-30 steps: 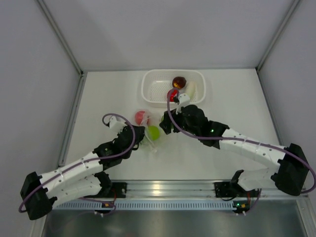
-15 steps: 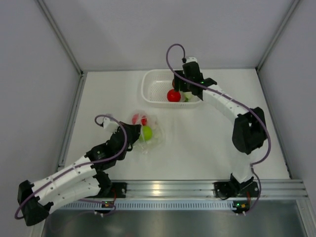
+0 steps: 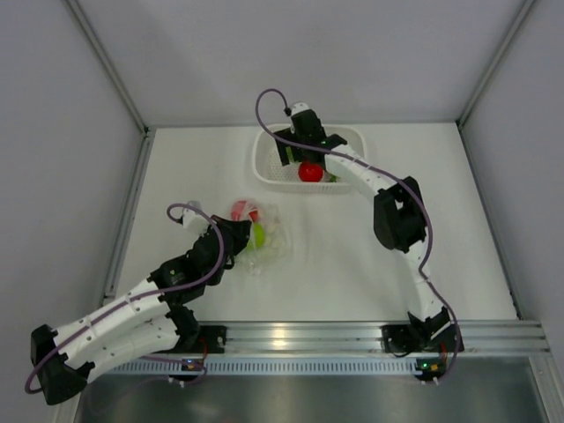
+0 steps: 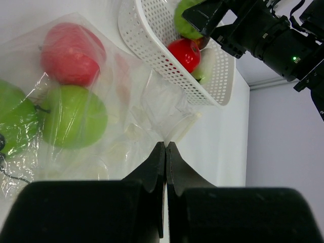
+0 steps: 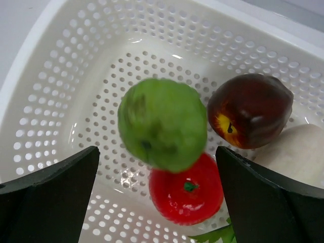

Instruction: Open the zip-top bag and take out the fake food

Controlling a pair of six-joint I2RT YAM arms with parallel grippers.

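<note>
My right pincer (image 5: 157,152) hangs released over the white basket (image 5: 61,76) — a blurred green fruit (image 5: 162,124) apparently dropping in. My left pincer (image 4: 165,147) is clenched on the zip-top bag (image 4: 136,116), with a red apple (image 4: 71,53) and a green apple (image 4: 76,116) inside. Next comes another reach in — clearing the basket rim, with open desk (image 3: 352,247) between.

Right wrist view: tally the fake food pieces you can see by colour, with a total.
green piece: 1
red piece: 1
dark maroon piece: 1
white piece: 1
Total: 4; a green leafy scrap at the bottom edge is too cut off to count.
</note>
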